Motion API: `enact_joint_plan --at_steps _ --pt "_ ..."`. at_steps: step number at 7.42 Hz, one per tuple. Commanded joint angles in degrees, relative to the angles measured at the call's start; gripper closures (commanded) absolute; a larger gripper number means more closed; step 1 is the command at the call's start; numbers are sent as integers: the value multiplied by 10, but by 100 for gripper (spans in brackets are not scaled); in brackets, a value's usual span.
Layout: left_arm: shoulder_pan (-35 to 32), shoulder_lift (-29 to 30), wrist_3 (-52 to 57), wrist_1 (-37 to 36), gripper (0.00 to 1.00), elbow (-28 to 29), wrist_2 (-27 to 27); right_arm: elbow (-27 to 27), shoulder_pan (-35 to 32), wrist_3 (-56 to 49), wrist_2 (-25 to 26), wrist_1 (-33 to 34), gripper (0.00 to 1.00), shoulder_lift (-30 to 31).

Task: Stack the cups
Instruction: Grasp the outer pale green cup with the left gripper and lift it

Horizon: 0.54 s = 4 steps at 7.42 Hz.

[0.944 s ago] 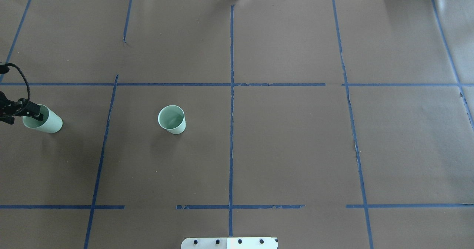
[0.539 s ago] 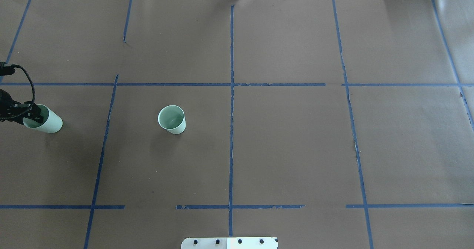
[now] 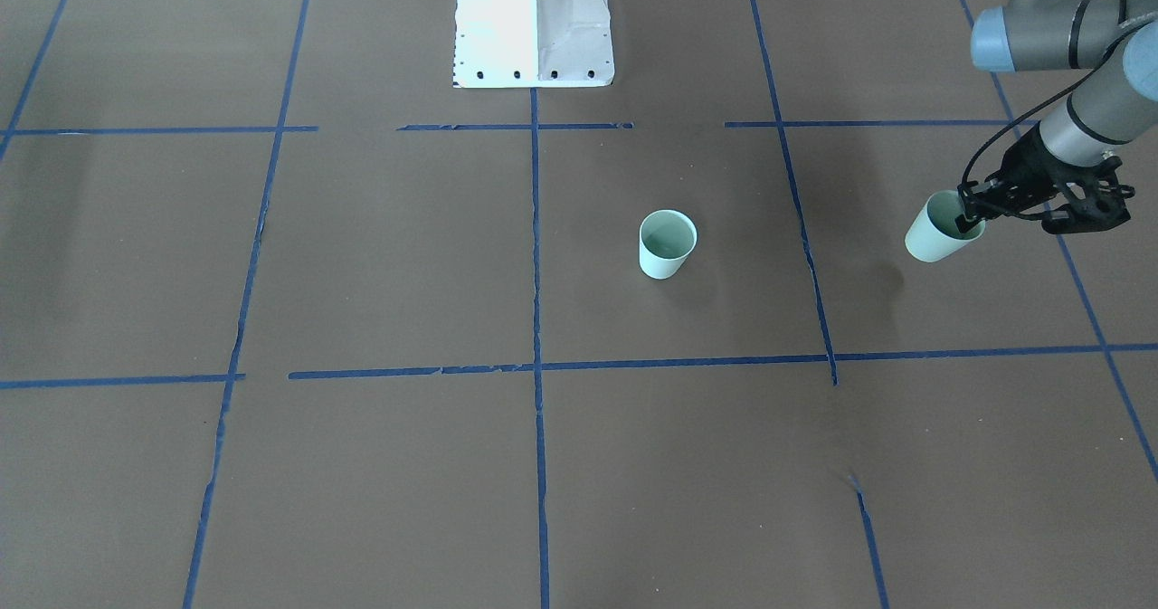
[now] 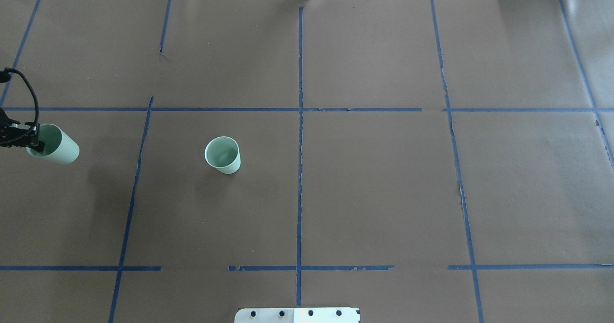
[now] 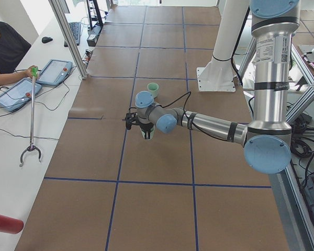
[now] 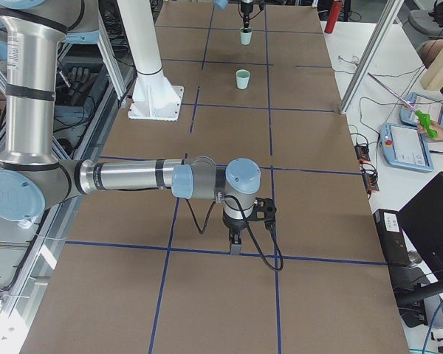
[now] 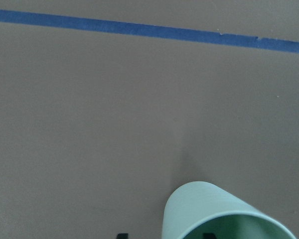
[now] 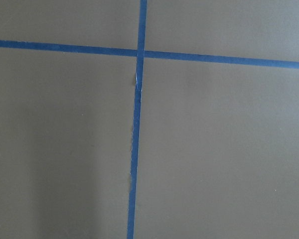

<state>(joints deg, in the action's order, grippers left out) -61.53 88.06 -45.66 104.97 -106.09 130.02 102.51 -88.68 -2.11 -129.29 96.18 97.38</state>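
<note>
We are observing the left gripper (image 3: 970,217), arm stretched low, pinching the rim of 1 tilted pale mint-green tapered cup (image 3: 932,242). The right gripper (image 6: 236,242) is pointing down; we cannot tell its opening.

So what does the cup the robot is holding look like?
The held cup is small, plain and pale mint green, smooth and matte, with no handle and a round rim wider than its base. It looks empty, open end up. The left gripper pinches its rim, one finger inside. It hangs off the brown table, its shadow apart from it.
</note>
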Motion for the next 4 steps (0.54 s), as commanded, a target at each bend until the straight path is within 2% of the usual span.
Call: enact_joint_plan --at_steps 1,2,3,4 --pt "-60 94 46 -264 100 -96 1 1 0 0 0 0 0 0" --pt "-61 172 37 -367 100 -104 5 1 0 0 0 1 0 0" --pt "-46 209 -27 -383 100 -101 47 0 0 0 0 1 0 0" --pt "7 231 -103 -356 100 -96 52 0 0 0 0 0 0 0"
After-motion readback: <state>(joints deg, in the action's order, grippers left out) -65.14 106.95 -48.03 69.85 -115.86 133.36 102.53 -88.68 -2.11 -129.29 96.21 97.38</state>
